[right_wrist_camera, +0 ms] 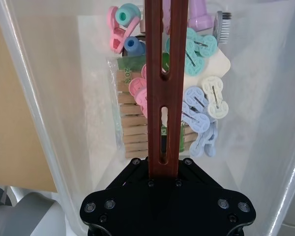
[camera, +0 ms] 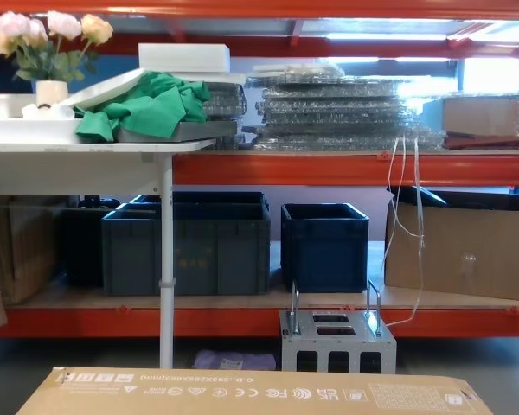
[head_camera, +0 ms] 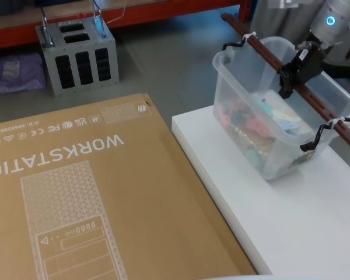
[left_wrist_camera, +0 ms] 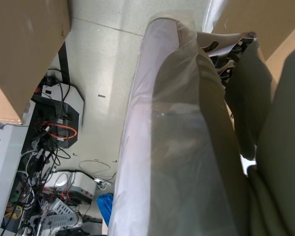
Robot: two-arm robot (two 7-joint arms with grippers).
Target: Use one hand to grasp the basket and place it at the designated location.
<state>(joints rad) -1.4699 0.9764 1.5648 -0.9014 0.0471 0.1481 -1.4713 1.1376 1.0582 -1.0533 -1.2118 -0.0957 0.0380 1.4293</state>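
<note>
On the white platform (head_camera: 291, 233), right of the big cardboard box (head_camera: 76, 198), sits the basket (head_camera: 262, 151) full of pegs (right_wrist_camera: 201, 105). Right gripper (head_camera: 297, 67) clamped tight on the bar handle (head_camera: 268, 55), near its middle. Best to lift slow and level, no swinging. Left gripper: cannot tell.

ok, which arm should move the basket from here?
Right. The right gripper is already clamped on the bar handle of the basket, which sits on the white platform.
</note>
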